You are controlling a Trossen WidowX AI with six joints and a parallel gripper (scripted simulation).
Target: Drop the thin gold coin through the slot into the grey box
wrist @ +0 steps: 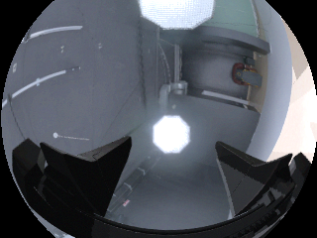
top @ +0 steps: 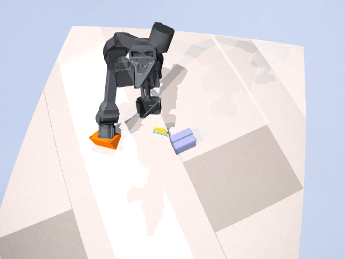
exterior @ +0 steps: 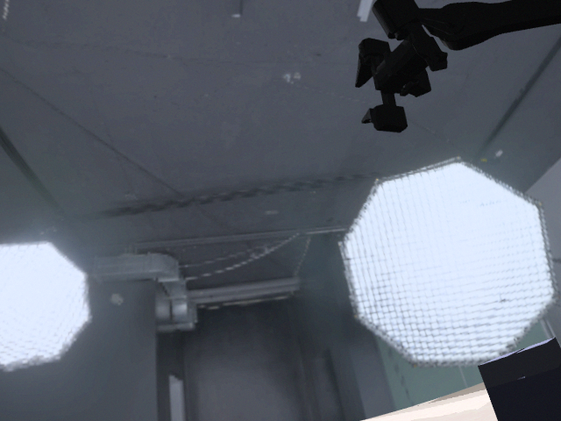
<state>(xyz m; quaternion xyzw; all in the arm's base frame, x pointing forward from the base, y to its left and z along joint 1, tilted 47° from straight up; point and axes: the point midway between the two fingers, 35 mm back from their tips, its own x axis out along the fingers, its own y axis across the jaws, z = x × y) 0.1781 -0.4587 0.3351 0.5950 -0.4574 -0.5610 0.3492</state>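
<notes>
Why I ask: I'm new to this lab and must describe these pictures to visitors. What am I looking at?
One dark robot arm, bolted to an orange base, ends in a two-fingered end effector. The first picture looks down from above; the second looks up from the side; the third is from the arm's wrist, between the open fingers, facing lights and walls. On the surface, a gold coin stands in a green holder beside a slotted box. Nothing is held.
</notes>
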